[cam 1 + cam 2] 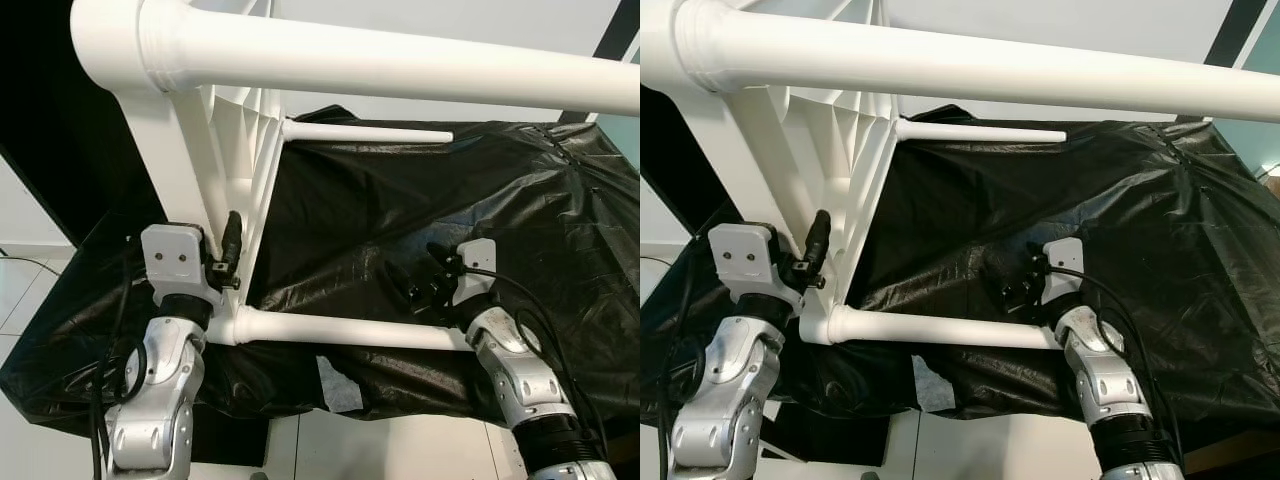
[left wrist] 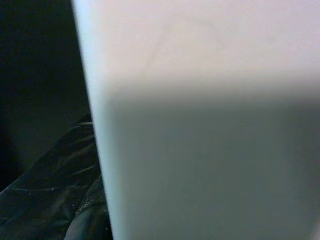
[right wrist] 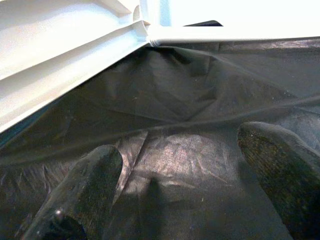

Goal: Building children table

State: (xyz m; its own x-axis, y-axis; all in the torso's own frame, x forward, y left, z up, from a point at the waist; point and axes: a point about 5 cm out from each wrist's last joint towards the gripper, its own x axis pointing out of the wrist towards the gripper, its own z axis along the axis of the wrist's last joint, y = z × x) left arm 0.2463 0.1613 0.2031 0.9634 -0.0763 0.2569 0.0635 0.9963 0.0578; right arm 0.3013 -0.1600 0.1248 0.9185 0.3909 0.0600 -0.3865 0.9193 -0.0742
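A white plastic children's table stands on its edge on a black plastic sheet, ribbed underside facing right. Three round white legs stick out sideways: one near my head, one farther back, one low at the front. My left gripper clamps the table top's upright front edge; one black finger lies on the ribs, the other is hidden behind the panel. My right gripper hovers open over the sheet just above the low leg's free end, nothing between its fingers.
The black sheet drapes over the work surface and hangs off its front edge. A white scrap lies under the low leg. Pale floor tiles with a cable show at the lower left. A pale wall stands behind the table.
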